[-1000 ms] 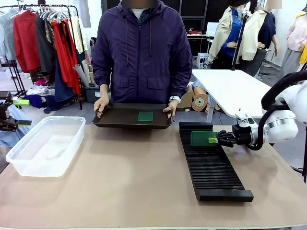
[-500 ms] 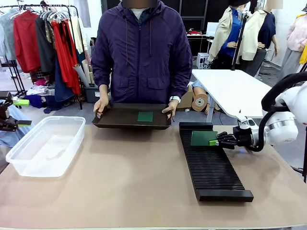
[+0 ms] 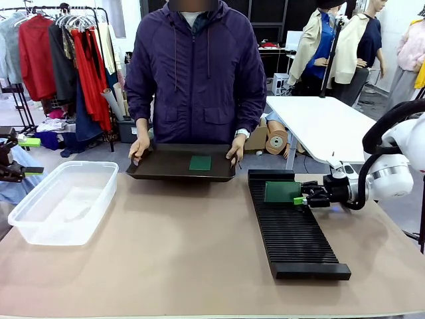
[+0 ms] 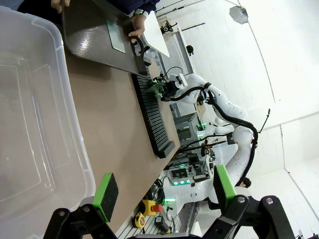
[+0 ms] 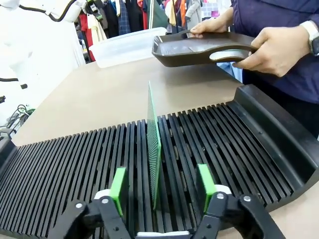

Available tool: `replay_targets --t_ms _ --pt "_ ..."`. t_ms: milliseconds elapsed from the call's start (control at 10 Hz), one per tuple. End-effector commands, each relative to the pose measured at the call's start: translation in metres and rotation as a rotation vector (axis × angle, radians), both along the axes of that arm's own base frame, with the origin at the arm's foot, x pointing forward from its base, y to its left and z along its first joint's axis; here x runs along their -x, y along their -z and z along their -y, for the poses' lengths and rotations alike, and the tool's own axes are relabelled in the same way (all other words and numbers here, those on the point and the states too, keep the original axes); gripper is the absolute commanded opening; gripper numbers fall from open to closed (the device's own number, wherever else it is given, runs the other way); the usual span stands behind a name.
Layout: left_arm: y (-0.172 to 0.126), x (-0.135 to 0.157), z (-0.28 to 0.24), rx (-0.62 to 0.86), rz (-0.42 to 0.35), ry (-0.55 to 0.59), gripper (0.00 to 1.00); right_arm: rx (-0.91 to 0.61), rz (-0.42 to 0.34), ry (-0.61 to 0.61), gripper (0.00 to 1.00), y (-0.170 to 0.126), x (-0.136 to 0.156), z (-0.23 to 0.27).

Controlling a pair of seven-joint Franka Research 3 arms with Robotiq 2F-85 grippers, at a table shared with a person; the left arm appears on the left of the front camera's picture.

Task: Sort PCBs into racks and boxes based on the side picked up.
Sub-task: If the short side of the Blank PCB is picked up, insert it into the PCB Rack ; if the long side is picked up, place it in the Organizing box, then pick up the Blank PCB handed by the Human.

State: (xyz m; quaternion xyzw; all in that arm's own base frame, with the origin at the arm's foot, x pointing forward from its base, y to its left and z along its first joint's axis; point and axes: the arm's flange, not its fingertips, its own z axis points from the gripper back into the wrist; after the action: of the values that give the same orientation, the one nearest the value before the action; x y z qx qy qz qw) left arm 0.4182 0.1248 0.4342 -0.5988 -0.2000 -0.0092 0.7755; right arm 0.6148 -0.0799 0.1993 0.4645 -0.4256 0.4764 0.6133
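Spreading our right tool [image 5: 162,186], clenched a second ago, we are releasing the PCB [image 5: 153,144], which is standing upright in a slot at the far end of the rack [image 3: 295,239], near the right edge of the desk [image 3: 166,252]. That board is looking sorted; a second PCB [image 3: 200,163] is lying on the person's tray [image 3: 159,166].

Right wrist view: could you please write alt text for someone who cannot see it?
A green PCB stands on edge in a slot of the black rack, between the pads of the open right gripper, which stand clear of it. Beyond, a person's hands hold a dark tray.
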Motion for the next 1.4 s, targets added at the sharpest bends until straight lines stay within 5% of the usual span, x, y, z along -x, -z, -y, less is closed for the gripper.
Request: replay_targets --t_ms 0,1300 --pt "-0.002 0.0 0.0 0.001 -0.012 -0.006 1.0 -0.001 -0.019 0.027 1.0 -0.009 -0.003 -0.004" --pt "-0.002 0.0 0.0 0.001 -0.012 -0.006 1.0 -0.001 0.001 0.004 1.0 -0.001 -0.001 0.0"
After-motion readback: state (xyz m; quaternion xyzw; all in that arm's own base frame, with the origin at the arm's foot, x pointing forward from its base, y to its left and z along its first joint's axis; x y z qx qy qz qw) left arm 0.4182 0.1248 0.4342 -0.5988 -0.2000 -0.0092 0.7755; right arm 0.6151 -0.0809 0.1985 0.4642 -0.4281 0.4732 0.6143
